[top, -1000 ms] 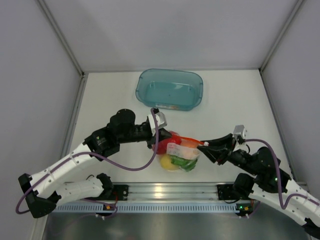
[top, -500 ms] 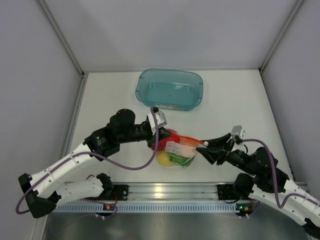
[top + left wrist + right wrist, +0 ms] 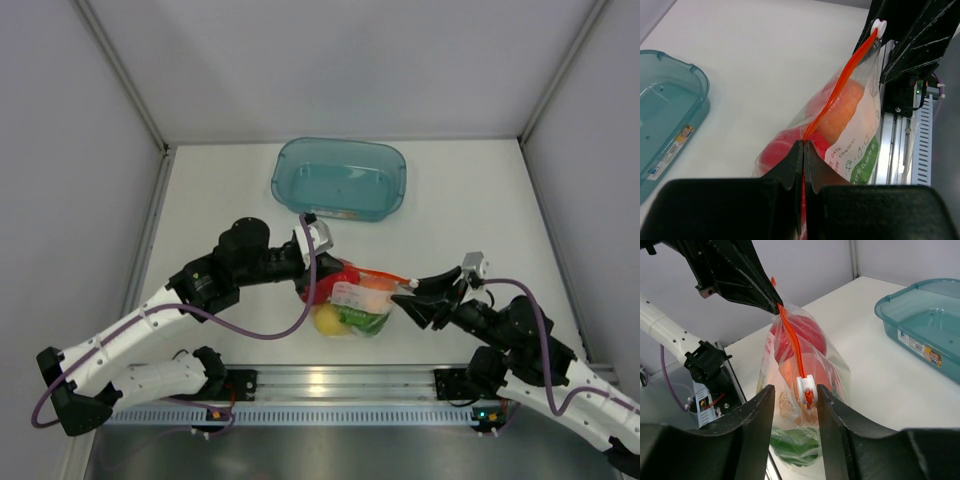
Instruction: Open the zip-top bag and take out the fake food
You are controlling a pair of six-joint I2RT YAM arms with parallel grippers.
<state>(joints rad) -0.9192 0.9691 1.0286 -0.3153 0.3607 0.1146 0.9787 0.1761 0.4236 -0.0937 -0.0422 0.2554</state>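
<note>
Left hand [image 3: 803, 146] pinches zip-top bag [image 3: 860, 131] holding fake food [image 3: 846, 107].

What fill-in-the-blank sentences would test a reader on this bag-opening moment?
1. The left gripper is shut on the ____ zip strip of the zip-top bag.
2. The right gripper is ____, fingers either side of the white slider.
3. The fake food lies ____ the bag.
Missing words: orange-red; open; inside.
</note>
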